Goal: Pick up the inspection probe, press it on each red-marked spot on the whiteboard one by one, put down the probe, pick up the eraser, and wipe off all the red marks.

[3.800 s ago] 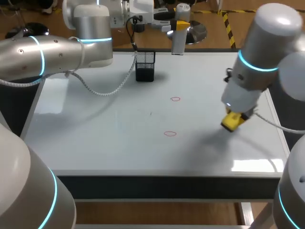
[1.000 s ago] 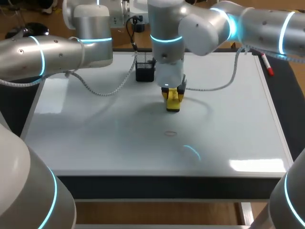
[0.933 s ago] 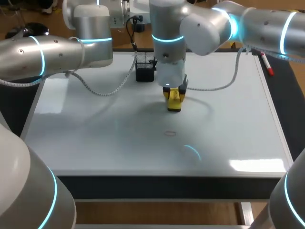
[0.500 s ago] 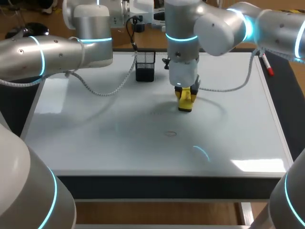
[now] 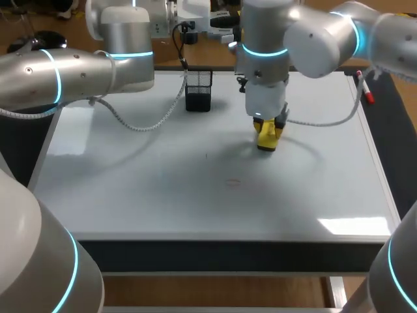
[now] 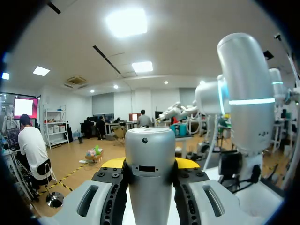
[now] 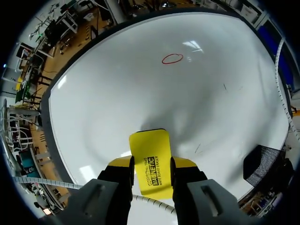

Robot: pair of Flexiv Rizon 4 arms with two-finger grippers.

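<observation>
My right gripper [image 5: 268,138] is shut on the yellow eraser [image 5: 268,139], which is a little above the whiteboard [image 5: 130,195] right of its middle. In the right wrist view the eraser [image 7: 151,159] sticks out between the fingers of the gripper [image 7: 151,165], and one red oval mark [image 7: 172,58] lies well ahead of it. That mark [image 5: 232,182] looks faint in the head view, nearer the front than the eraser. The left wrist view shows my left gripper [image 6: 150,165] shut on the silver inspection probe [image 6: 150,150], held upright off the board. In the head view my right arm hides it.
A black mesh holder [image 5: 199,90] stands at the board's far edge, left of my right gripper, also seen in the right wrist view [image 7: 262,171]. A red marker [image 5: 365,89] lies by the board's right edge. A coiled cable [image 5: 140,124] hangs from my left arm [image 5: 98,65].
My right gripper has moved to the right above the board with the eraser. The upper red mark from the oldest frame no longer shows. My left arm has not moved.
</observation>
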